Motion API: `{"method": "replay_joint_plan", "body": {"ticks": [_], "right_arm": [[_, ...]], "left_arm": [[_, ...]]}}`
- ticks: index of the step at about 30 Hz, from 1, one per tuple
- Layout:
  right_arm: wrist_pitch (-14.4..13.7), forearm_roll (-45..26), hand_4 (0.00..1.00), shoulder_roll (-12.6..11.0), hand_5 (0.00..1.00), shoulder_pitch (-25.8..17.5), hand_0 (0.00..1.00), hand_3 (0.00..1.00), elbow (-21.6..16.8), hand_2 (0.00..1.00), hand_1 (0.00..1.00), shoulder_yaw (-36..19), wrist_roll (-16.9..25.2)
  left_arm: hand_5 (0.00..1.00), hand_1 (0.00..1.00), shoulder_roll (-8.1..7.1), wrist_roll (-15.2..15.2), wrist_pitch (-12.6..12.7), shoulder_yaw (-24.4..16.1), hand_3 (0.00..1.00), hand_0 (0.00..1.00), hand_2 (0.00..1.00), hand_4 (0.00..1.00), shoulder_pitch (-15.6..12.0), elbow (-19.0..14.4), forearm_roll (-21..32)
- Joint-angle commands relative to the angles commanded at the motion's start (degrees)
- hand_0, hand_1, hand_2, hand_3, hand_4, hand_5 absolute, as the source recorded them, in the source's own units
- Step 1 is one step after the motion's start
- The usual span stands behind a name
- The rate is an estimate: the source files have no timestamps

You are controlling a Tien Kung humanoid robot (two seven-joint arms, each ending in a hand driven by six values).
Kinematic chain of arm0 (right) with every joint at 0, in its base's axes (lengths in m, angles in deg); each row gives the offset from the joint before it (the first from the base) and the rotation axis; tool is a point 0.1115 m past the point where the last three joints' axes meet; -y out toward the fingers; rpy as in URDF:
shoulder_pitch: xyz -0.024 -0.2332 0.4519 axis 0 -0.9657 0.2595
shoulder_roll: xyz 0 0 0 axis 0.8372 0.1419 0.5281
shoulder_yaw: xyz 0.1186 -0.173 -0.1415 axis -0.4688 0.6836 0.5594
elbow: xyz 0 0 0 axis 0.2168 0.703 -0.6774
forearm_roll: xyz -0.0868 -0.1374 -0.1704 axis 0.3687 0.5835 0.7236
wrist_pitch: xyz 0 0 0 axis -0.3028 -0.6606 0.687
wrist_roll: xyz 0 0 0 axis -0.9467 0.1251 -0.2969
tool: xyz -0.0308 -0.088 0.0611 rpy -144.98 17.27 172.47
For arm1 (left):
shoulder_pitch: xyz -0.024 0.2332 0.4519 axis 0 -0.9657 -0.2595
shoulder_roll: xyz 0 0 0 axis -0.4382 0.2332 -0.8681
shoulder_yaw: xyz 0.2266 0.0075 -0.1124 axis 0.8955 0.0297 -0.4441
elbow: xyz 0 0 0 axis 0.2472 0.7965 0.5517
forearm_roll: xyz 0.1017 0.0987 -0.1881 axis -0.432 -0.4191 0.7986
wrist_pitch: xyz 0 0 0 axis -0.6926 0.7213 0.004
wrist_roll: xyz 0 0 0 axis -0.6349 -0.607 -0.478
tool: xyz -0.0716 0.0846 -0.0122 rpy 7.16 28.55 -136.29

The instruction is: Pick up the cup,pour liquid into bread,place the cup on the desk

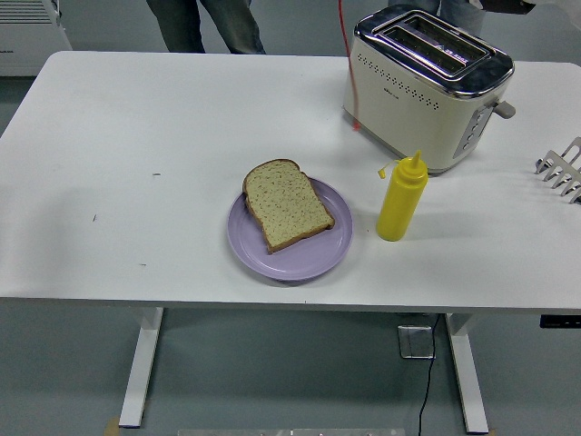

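- Where the white table [136, 136] reaches its far right corner, a cream two-slot toaster with a chrome top [427, 86] stands at an angle, its lever knob pointing right.
- A thin red strand [345, 54] hangs down from the picture's top edge. It passes across the toaster's left end and stops just above the tabletop.
- Beyond the far edge, a person's legs in dark trousers [204, 25] stand at the top left.
- A round lilac plate [338, 252] sits near the middle of the table, toward the near edge.
- The plate holds one slice of brown-crusted bread [286, 204], lying flat with its rounded top overhanging the rim at the upper left.
- The yellow plastic squeeze bottle with a pointed nozzle [400, 200] stands upright just right of the plate, apart from it. It is close in front of the toaster, and its small cap dangles to the left of the nozzle.
- A pale grey pronged thing [563, 168] shows at the right edge, well to the right of the bottle.
- I cannot tell whether it is a rack or part of the robot's right hand, nor whether that hand is open or closed.
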Motion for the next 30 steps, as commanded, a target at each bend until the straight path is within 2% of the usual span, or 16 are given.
{"method": "replay_joint_plan", "body": {"ticks": [4, 6, 19, 30], "right_arm": [[-1.49, 0.00, 0.472, -0.18, 0.002, -2.05, 0.292, 0.529, 0.36, 0.469, 0.425, -2.68, -1.25], [-1.52, -2.76, 0.472, -0.19, 0.002, -3.51, 0.292, 0.529, 0.34, 0.469, 0.425, -4.55, -1.79], [0.82, -33.40, 0.471, 0.69, 0.002, -12.84, 0.302, 0.530, -1.38, 0.470, 0.427, -20.30, -1.64], [1.25, -59.84, 0.475, 0.73, 0.002, -22.22, 0.308, 0.532, -1.28, 0.471, 0.427, -33.91, -0.80]], "left_arm": [[0.998, 0.818, 0.05, -0.01, 0.00, 0.07, 0.819, 0.826, 0.861, 0.653, 0.02, 0.02, 0.01], [0.998, 0.818, 0.04, -0.01, 0.01, 0.05, 0.819, 0.826, 0.861, 0.653, -0.09, 0.02, -0.01], [0.998, 0.818, 0.18, -0.01, 0.04, 0.20, 0.819, 0.827, 0.861, 0.653, -0.05, 0.07, -0.09], [0.998, 0.819, 0.35, 0.01, 0.06, 0.16, 0.820, 0.826, 0.861, 0.653, -0.14, 0.02, -0.18]]}}
